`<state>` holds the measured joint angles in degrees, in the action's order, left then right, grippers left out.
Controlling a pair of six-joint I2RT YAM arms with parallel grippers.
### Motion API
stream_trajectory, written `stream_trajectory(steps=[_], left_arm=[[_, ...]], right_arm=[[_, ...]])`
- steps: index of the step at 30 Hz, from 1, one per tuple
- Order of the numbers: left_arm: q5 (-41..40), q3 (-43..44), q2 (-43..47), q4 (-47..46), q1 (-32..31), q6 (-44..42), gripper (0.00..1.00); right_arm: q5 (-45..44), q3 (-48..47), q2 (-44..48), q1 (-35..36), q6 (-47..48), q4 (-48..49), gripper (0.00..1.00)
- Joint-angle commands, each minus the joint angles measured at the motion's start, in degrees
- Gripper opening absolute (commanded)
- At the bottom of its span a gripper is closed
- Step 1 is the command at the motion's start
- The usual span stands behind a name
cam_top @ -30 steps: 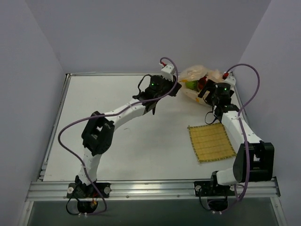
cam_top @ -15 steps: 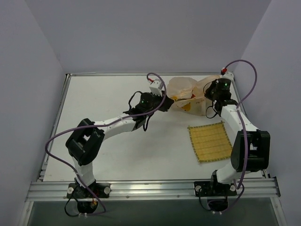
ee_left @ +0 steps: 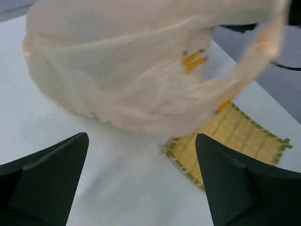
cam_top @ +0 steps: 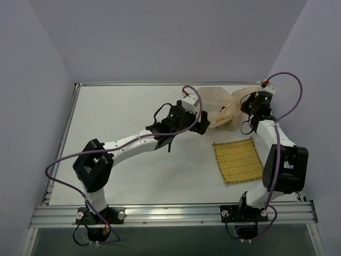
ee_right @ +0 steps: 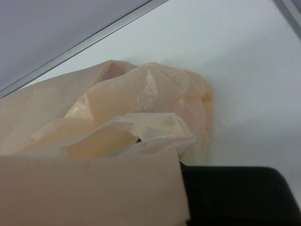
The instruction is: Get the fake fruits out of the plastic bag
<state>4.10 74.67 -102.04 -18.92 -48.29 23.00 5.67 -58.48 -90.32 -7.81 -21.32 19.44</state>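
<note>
The plastic bag [cam_top: 217, 105] is a crinkly cream-peach heap at the back of the table, with orange marks on it [ee_left: 127, 75]. My left gripper [cam_top: 204, 124] stands open just in front of its left side, fingertips apart over bare table [ee_left: 141, 188] and touching nothing. My right gripper [cam_top: 246, 102] is shut on the bag's right edge. In the right wrist view the film [ee_right: 108, 141] drapes over the jaws and only one black finger [ee_right: 235, 197] shows. The fake fruits are mostly hidden; only a bit of dark red shows in the top view.
A square woven yellow mat [cam_top: 240, 160] lies flat on the table in front of the bag, its corner showing past the bag [ee_left: 235, 134]. Grey walls close in the table's back and sides. The table's metal back rail [ee_right: 84, 44] runs close behind the bag.
My left gripper let go of the bag and opened. My right gripper shut on the bag's edge and drew it back right. The fruits seen in the bag's mouth now barely show.
</note>
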Motion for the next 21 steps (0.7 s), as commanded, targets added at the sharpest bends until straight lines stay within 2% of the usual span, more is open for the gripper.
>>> stream_trajectory(steps=[1, 7, 11, 14, 15, 17, 18, 20, 21], left_arm=[[-3.05, 10.28, 4.58, 7.48, -3.83, -11.92, 0.94], [3.63, 24.97, -4.91, 20.48, -4.0, -16.94, 0.94], [-0.82, 35.61, -12.03, 28.31, -3.91, -20.45, 0.94], [-3.57, 46.93, -19.32, 34.28, -3.13, -25.18, 0.94], [-3.31, 54.54, -23.6, 38.47, -2.25, -25.72, 0.94], [-2.26, 61.87, -27.75, 43.84, -1.54, -25.9, 0.94], [-1.38, 68.17, -31.6, 45.27, -1.19, -25.9, 0.94], [-0.06, 73.57, -34.97, 48.52, -0.4, -25.82, 0.94], [-0.49, 77.51, -37.51, 49.15, -0.22, -26.08, 0.98]], right_arm=[[4.52, 3.45, 2.96, 0.26, -2.23, 4.37, 0.0], [5.93, 5.57, 4.89, 0.26, -2.85, 5.17, 0.0], [6.81, 6.09, 6.03, 0.26, -3.29, 4.99, 0.0], [7.42, 7.41, 7.09, 0.26, -3.73, 5.52, 0.0], [7.34, 7.59, 7.18, 0.26, -3.81, 5.52, 0.0], [6.46, 8.2, 7.44, 0.17, -3.55, 5.43, 0.0], [6.11, 8.12, 7.36, 0.08, -3.29, 5.17, 0.0], [5.84, 7.94, 7.27, -0.09, -3.29, 5.08, 0.0], [5.67, 7.85, 7.27, -0.18, -3.29, 5.08, 0.0]])
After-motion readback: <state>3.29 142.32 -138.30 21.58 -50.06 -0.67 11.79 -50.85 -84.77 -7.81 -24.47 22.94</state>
